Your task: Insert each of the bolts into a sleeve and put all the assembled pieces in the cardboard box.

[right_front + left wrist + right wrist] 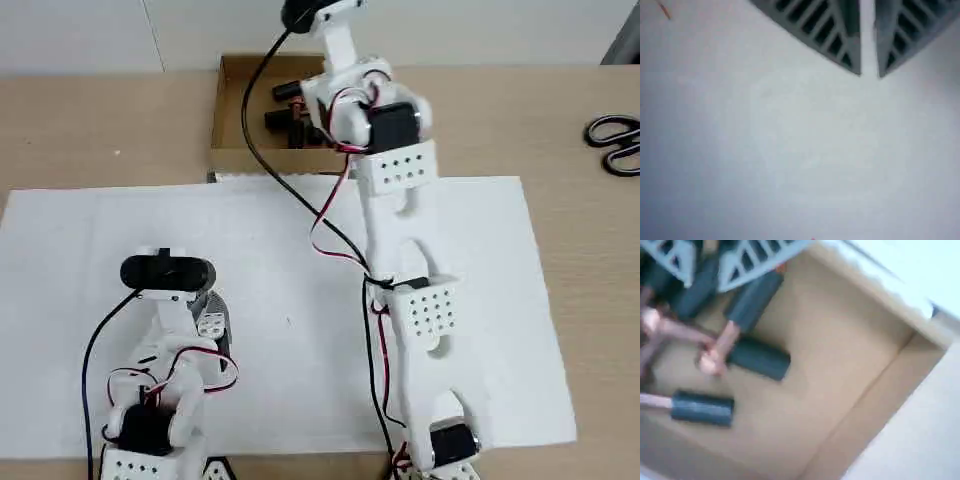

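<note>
My right gripper (705, 285) hangs inside the cardboard box (875, 405), slightly open with nothing between its grey fingers. Below it on the box floor lie several assembled pieces, black sleeves (760, 359) with copper bolts (720, 347) sticking out. In the high view the right arm stretches up to the box (228, 100), and dark pieces (285, 120) show in it beside the wrist. My left gripper (868, 75) is shut with nothing in it, low over the white paper (800, 160). The left arm (165, 275) is folded at the front left.
A large white paper sheet (200, 230) covers the table's middle, with the box just beyond its far edge. Scissors (615, 140) lie at the far right on the wooden tabletop. The right arm's black and red cables (330, 230) trail across the sheet.
</note>
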Robot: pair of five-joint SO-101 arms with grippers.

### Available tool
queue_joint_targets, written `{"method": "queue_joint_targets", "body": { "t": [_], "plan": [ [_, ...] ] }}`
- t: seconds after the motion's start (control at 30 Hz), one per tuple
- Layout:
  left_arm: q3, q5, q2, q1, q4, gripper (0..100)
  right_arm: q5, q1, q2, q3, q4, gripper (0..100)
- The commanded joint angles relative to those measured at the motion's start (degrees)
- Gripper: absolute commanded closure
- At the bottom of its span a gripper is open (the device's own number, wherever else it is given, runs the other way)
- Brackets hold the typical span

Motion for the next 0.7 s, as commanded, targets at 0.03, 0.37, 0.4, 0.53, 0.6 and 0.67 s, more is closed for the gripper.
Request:
{"method": "queue_joint_targets", "body": {
  "t": [0.03, 0.37, 0.4, 0.53, 0.6, 0.67],
  "plan": [
    [-0.1, -0.1, -0.4, -0.3, 0.1, 99, -6.6, 2.7, -8.0, -2.5, 9.5, 99.5],
    [-0.1, -0.1, -0.4, -0.3, 0.1, 99, -13.9, 6.0, -18.8, 2.1, 14.7, 99.6],
    [-0.1, -0.1, -0.4, -0.3, 0.1, 99, -14.1, 6.0, -21.6, 4.7, 14.7, 99.6],
    [-0.1, -0.1, -0.4, -0.4, 0.1, 99, -14.2, 6.0, -37.1, 20.0, 14.4, 99.6],
    [-0.1, -0.3, -0.4, -0.4, 0.1, 99, -14.6, 6.3, -44.9, 30.2, 13.9, 99.6],
    [-0.1, -0.3, -0.4, -0.4, 0.1, 99, -16.2, 6.5, -51.9, 40.2, 13.6, 99.6]
  ]
}}
